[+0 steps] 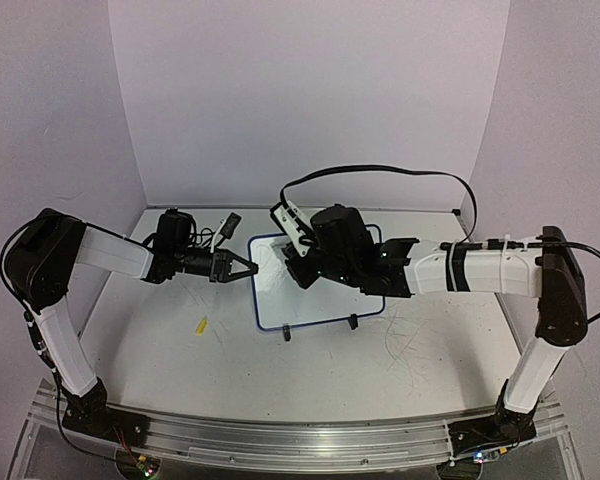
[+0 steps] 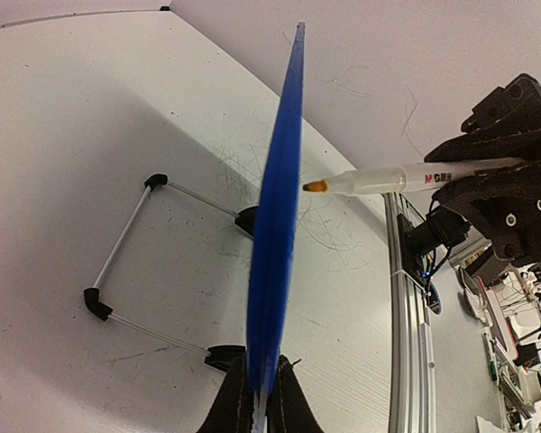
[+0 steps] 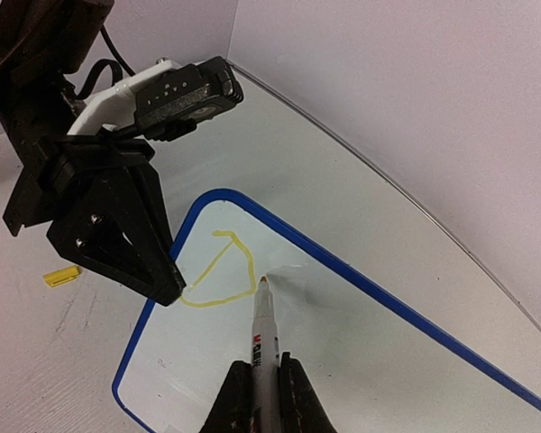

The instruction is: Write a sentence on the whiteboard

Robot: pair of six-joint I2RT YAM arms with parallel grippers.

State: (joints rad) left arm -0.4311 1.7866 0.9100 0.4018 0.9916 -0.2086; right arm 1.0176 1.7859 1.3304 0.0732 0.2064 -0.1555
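The whiteboard (image 1: 280, 300), white with a thin blue rim, stands tilted on the table. My left gripper (image 1: 248, 268) is shut on its left edge; the left wrist view shows the rim (image 2: 279, 225) edge-on between the left gripper's (image 2: 260, 406) jaws. My right gripper (image 3: 266, 388) is shut on a white marker (image 3: 263, 329) with a yellow tip. The tip is at the board face (image 3: 370, 361), just right of a single yellow D-shaped letter (image 3: 218, 275) near the top-left corner. No other words of the sentence show. The marker (image 2: 406, 178) also shows in the left wrist view.
A yellow marker cap (image 1: 202, 324) lies on the table left of the board. The board's wire stand (image 2: 117, 262) and black clip feet (image 1: 352, 322) rest on the scuffed tabletop (image 1: 410, 345). Enclosure walls stand behind and at both sides. An aluminium rail (image 1: 280, 440) runs along the front.
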